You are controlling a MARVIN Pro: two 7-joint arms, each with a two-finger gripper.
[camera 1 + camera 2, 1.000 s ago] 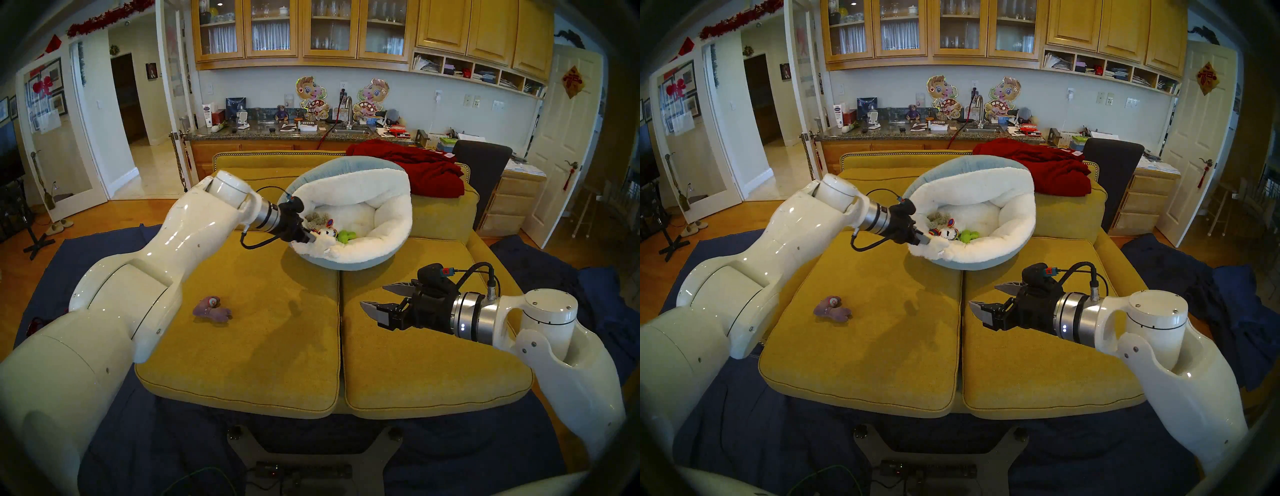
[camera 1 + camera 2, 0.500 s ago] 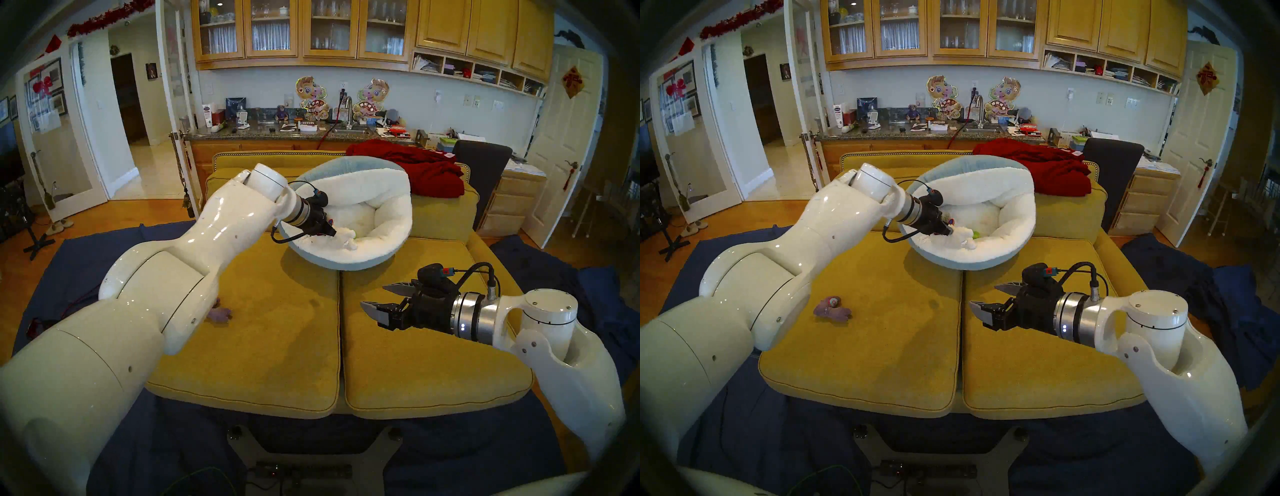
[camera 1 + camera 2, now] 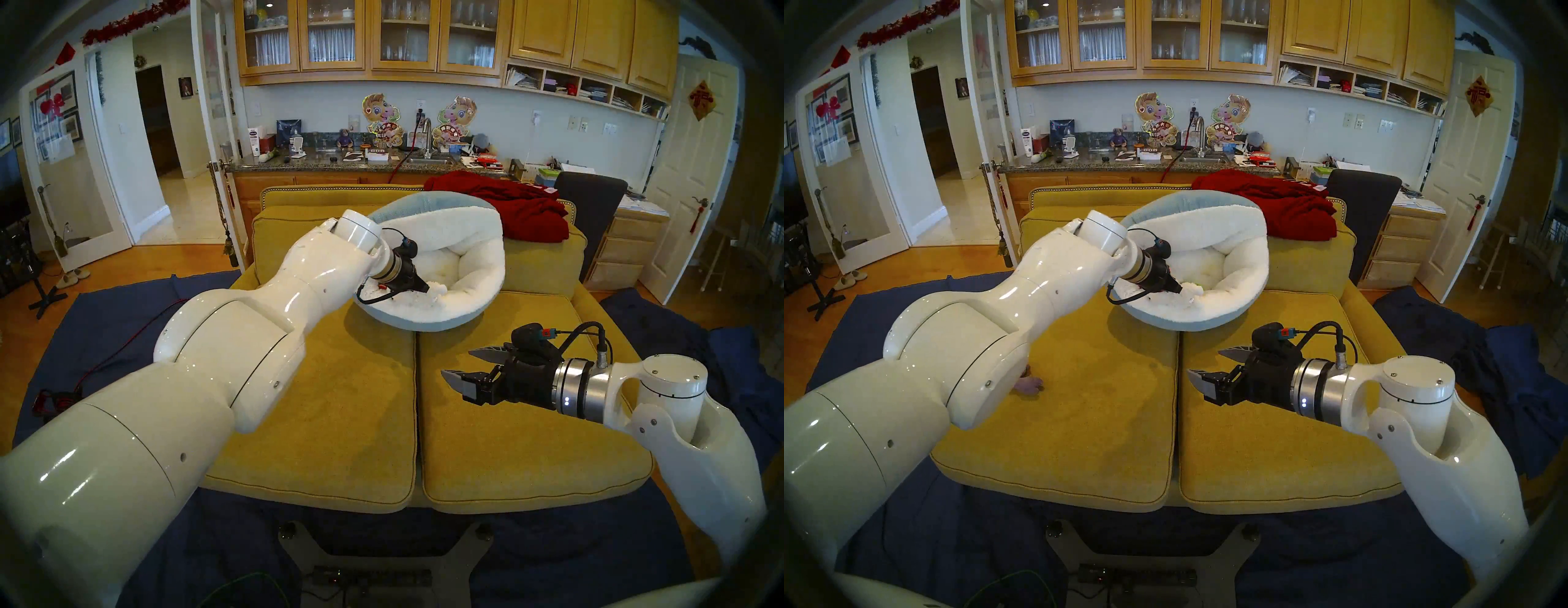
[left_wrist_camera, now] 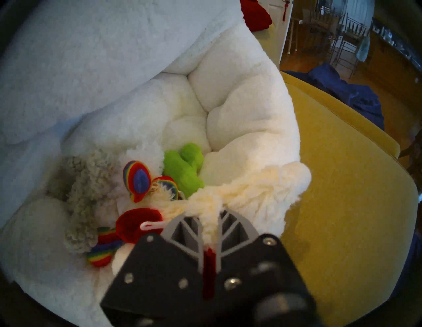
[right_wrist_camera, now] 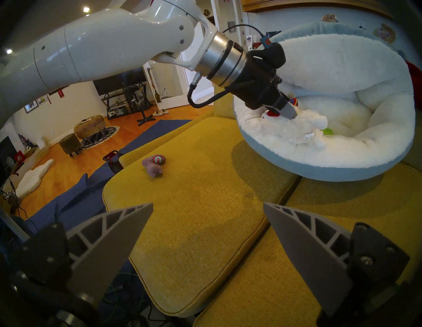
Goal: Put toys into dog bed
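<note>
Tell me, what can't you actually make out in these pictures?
- Purple-grey plush on the sofa cushion: in both head views the left arm covers nearly all of it.
- White lamb in the left gripper: left wrist view shows only fleece, no face.
- Grey-beige plush: blurred in the left wrist view, hidden by the gripper in the head views.

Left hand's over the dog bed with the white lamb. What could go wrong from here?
1. The left hand pinches only a thin fold of the white lamb, which hangs over the dog bed's near rim; released here, it might slide out onto the sofa cushion.
2. Its fleece is wedged between the fingers and may snag on opening.
3. The purple-grey plush lies near the left arm's elbow in the head view.
</note>
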